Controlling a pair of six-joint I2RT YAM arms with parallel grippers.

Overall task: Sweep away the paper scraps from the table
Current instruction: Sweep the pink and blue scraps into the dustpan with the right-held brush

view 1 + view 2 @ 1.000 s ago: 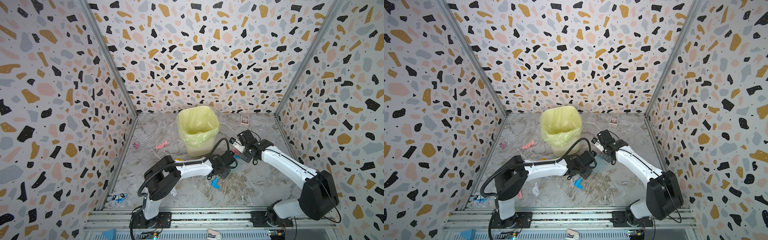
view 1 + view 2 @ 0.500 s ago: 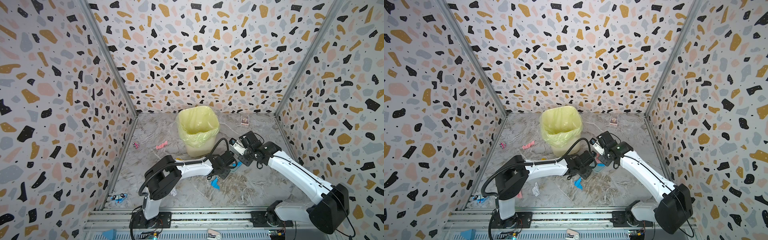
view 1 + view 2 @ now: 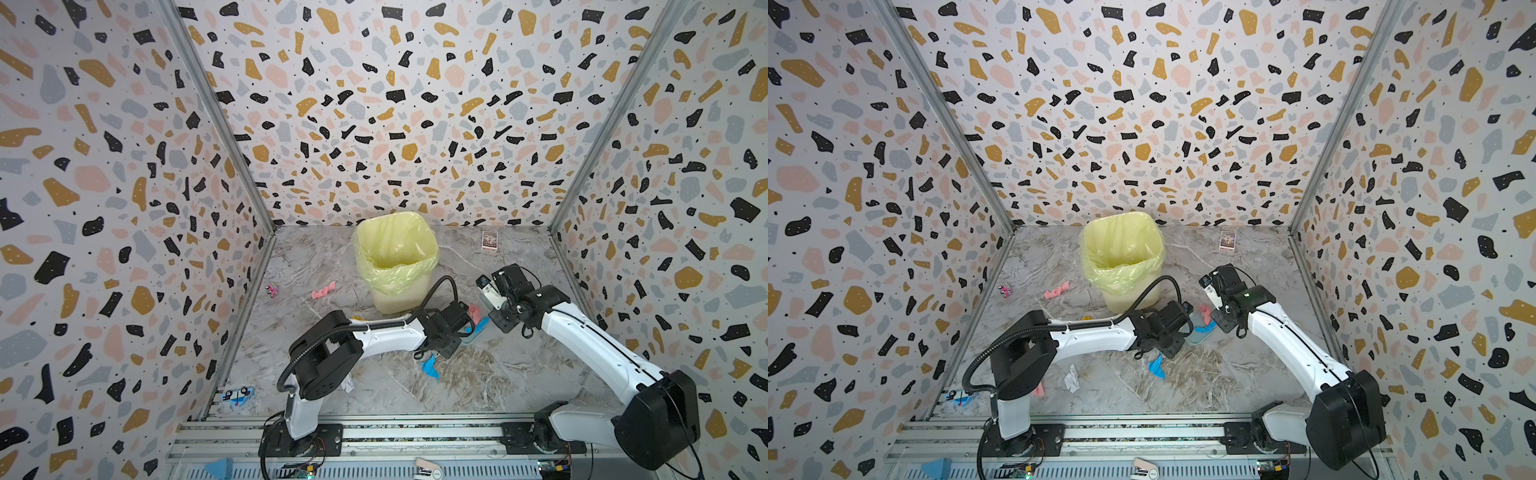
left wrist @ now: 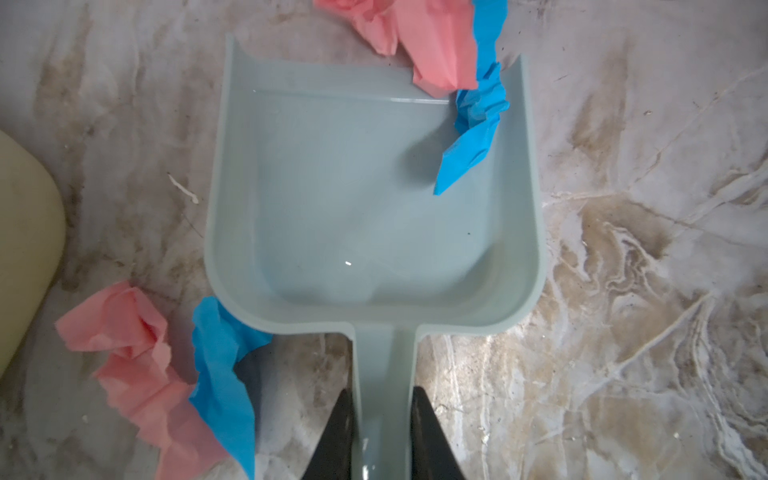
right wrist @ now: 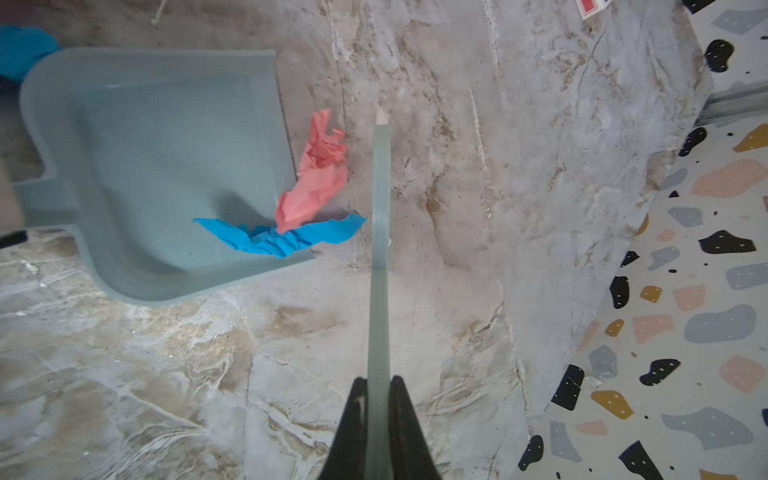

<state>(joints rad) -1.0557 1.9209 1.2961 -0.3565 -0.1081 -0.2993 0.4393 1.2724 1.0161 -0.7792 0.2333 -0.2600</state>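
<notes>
Terrazzo walls (image 3: 374, 104) w/ metal rails (image 3: 415, 434)

Saw smooth, faintly glossy plastic in the dustpan (image 4: 374, 199) — a small highlight on its floor. Noted creased, matt paper scraps (image 4: 469, 137). Found the table (image 4: 623, 291) marble-patterned, smooth, dull in sheen; the bin liner (image 3: 395, 268) thin, crinkled, translucent film — the rails (image 3: 415, 434) ribbed bare metal.

The right gripper (image 5: 379, 380) clamps a thin tool (image 5: 380, 208) edge-on; 1 blue scrap (image 5: 282, 240) straddles the dustpan (image 5: 145, 166) lip, 1 pink scrap (image 5: 318, 178) touching it.
</notes>
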